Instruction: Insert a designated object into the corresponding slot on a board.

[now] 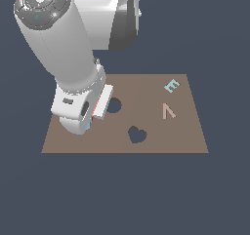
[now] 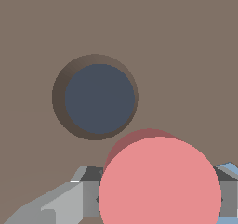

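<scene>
My gripper [image 1: 99, 107] hangs low over the brown board [image 1: 146, 90], just to the exterior view's left of the dark round hole [image 1: 114, 105]. In the wrist view the gripper [image 2: 159, 199] is shut on the salmon-red disc [image 2: 159, 181], with a grey finger [image 2: 90, 197] at each side. The disc sits beside the round hole [image 2: 99, 99], apart from it and not over it. In the exterior view only a thin red edge of the disc [image 1: 101, 101] shows between the fingers.
A heart-shaped hole [image 1: 137, 135] lies nearer the board's front. A light blue letter E [image 1: 171, 86] and a tan letter V [image 1: 168, 110] lie on the board's right part. A sliver of a blue piece [image 2: 230, 168] shows behind one finger.
</scene>
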Motion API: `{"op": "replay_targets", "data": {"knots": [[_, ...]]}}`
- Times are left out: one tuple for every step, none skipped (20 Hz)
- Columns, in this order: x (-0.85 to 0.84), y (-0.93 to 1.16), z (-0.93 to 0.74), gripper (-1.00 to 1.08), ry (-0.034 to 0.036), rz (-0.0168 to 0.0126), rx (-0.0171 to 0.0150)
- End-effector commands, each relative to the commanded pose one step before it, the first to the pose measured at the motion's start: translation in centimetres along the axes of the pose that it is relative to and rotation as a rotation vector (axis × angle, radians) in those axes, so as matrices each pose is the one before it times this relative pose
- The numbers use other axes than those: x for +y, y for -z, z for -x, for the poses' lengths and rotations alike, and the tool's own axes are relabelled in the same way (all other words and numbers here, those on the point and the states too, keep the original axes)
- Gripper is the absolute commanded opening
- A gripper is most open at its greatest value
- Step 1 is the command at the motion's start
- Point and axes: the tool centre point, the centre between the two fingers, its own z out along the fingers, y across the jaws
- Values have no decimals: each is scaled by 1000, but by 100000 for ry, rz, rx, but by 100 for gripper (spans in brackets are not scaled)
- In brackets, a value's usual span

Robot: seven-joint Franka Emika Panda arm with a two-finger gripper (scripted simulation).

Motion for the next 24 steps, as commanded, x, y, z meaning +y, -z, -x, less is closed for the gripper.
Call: {"op": "replay_targets", "data": {"knots": [[-187, 84, -983, -100, 12477, 66, -6], [-80, 20, -383, -100, 4778, -1, 3], [-78, 19, -369, -100, 4601, -2, 3], [-76, 18, -355, -100, 4424, -2, 3], [-74, 17, -341, -100, 4247, -3, 3], [-72, 16, -327, -100, 4068, -4, 3], [-69, 15, -313, -100, 3889, -4, 3], [-67, 14, -298, -100, 3710, -5, 3], [-65, 13, -284, -100, 3531, -5, 3], [-63, 12, -270, -100, 3353, -6, 3], [-60, 12, -256, -100, 3175, -6, 3], [-58, 11, -242, -100, 2998, -6, 3], [-55, 10, -227, -100, 2820, -6, 3], [-53, 9, -213, -100, 2647, -7, 3], [-50, 8, -199, -100, 2471, -7, 3], [-48, 7, -185, -100, 2295, -7, 4], [-45, 7, -171, -100, 2124, -7, 4], [-42, 6, -157, -100, 1951, -7, 3], [-39, 5, -143, -100, 1777, -7, 3], [-36, 5, -129, -100, 1602, -6, 3], [-33, 4, -114, -100, 1425, -6, 3], [-30, 3, -100, -100, 1250, -6, 3], [-27, 3, -86, -100, 1075, -6, 3], [-24, 2, -72, -100, 903, -5, 3]]}}
